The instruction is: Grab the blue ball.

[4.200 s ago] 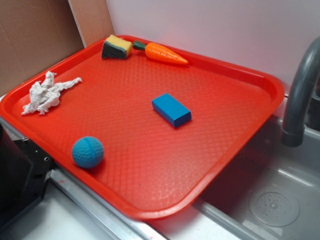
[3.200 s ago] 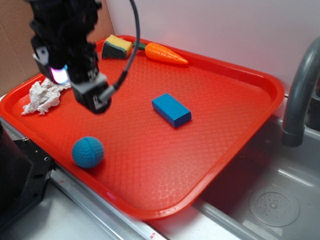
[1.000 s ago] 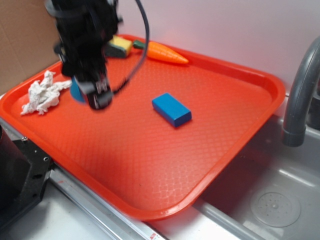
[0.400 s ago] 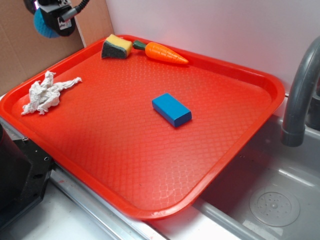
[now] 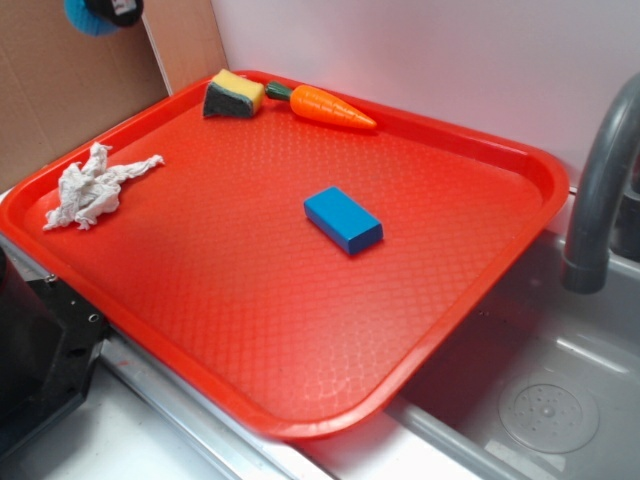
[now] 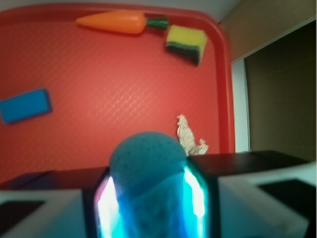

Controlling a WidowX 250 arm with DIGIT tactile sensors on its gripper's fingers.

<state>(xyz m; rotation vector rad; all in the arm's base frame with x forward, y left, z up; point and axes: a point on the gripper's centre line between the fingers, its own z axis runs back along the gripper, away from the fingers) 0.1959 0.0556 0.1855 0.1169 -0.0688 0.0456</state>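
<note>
blue ball point(image 6: 146, 171) lifted higher off red tray point(image 5: 300, 330), fingers point(image 6: 198, 191) clamped on it

No readable text, labels, brands or numbers in either view; tray point(image 5: 520, 170), toys and sink surfaces are all unmarked.

gripper point(image 6: 148, 196): clamped on the ball point(image 6: 146, 163), fingers point(image 6: 200, 191) against its two sides
exterior view: gripper point(image 5: 103, 12) at upper left corner, mostly cut off, high
</note>
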